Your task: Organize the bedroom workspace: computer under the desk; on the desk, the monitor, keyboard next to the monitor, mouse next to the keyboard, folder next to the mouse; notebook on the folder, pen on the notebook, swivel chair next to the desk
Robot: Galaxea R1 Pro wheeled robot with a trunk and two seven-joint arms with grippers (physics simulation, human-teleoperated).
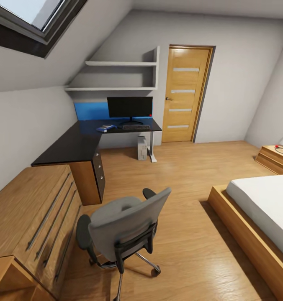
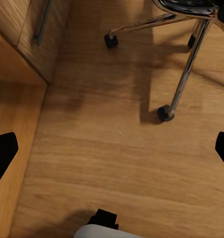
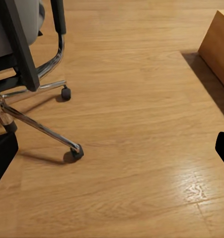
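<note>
Now we face the bedroom workspace from behind the swivel chair (image 1: pixel 124 228).

At the lower centre of the head view the grey swivel chair stands on the wooden floor (image 1: pixel 187 175), its back toward us, well apart from the black L-shaped counter (image 1: pixel 70 146) at the centre left. On that counter the monitor (image 1: pixel 129 107) stands upright at the far end, with the keyboard (image 1: pixel 136 127) just in front of it and a blue folder-like item (image 1: pixel 106 128) beside the keyboard; we cannot tell which it is. The grey computer (image 1: pixel 142 147) stands on the floor under the counter. Our left claw (image 2: pixel 112 148) and right claw (image 3: pixel 112 148) both spread wide, holding nothing, over bare floor near the chair's castors (image 3: pixel 77 151).
</note>
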